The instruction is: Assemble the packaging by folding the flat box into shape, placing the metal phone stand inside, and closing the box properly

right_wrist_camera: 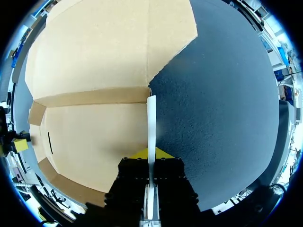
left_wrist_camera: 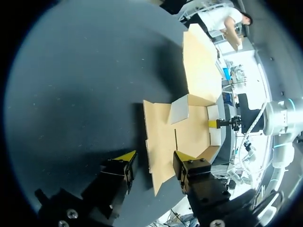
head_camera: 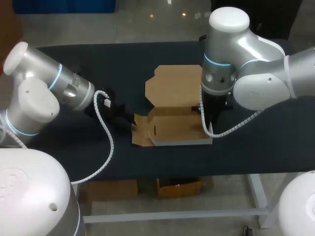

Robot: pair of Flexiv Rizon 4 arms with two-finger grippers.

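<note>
Right claw [right_wrist_camera: 150, 153]: I have it clamped on the box [right_wrist_camera: 94, 132] side wall.
Left claw [left_wrist_camera: 154, 159]: apart.
Handling: light, bendy cardboard; grip edges.

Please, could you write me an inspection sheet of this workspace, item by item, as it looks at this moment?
Surface: black table.
Job's things: cardboard box half folded, lid lying flat open; phone stand not seen in any view.
Clutter: nothing seen.
Grippers: right gripper, jaws shut on the box's side wall; left gripper, jaws open around a corner of the end flap.
Cables: left arm's coiled cable hangs over the table; right arm's coiled cable loops beside the box.
Surroundings: a person in the background, cardboard boxes under the table.
</note>
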